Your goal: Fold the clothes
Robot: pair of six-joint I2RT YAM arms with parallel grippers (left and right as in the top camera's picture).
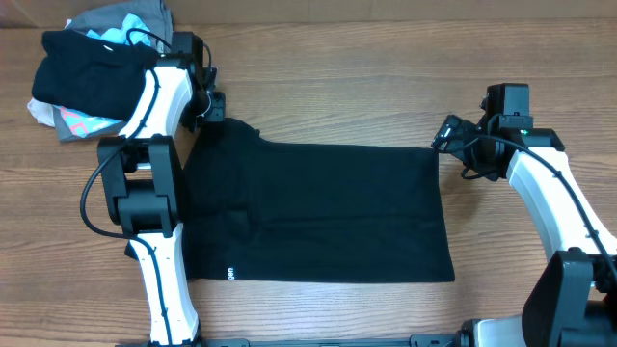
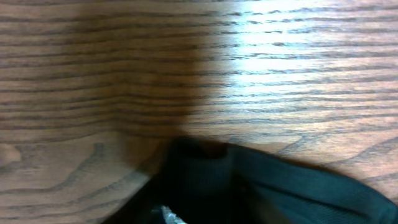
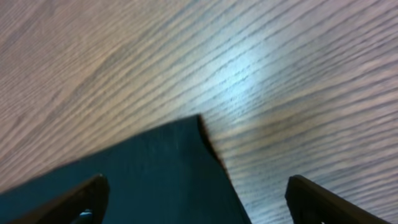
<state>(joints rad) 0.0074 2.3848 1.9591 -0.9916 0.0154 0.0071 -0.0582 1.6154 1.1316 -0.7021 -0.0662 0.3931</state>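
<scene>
A black T-shirt (image 1: 328, 212) is laid flat across the middle of the overhead frame as a wide, nearly rectangular shape. Its lower and right edges run straight, while its upper left corner is drawn up into a small point. Bare wooden table (image 1: 366, 67) is left open above the shirt, below it and to its right. The upper left of the frame is crowded by a heap of clothes (image 1: 92, 67) in black, grey, light blue and pink, close behind the left arm.

The shirt fabric looks soft and matte, with faint creases on its left half. The table shows a brown, streaked grain and a bright glare patch in both wrist views.

The left gripper (image 1: 214, 114) is placed at the shirt's raised upper left corner. Its fingers are not clearly seen in any view, so it cannot be told whether they are pinching the cloth. In the left wrist view a folded black hem fills the lower middle.

The right gripper (image 1: 443, 135) is set at the shirt's upper right corner. Its dark fingers (image 3: 81, 199) are spread wide, with the sharp cloth corner lying between them and nothing pinched.

A small white mark (image 1: 229, 273) is seen near the shirt's lower left edge, too small to be read
</scene>
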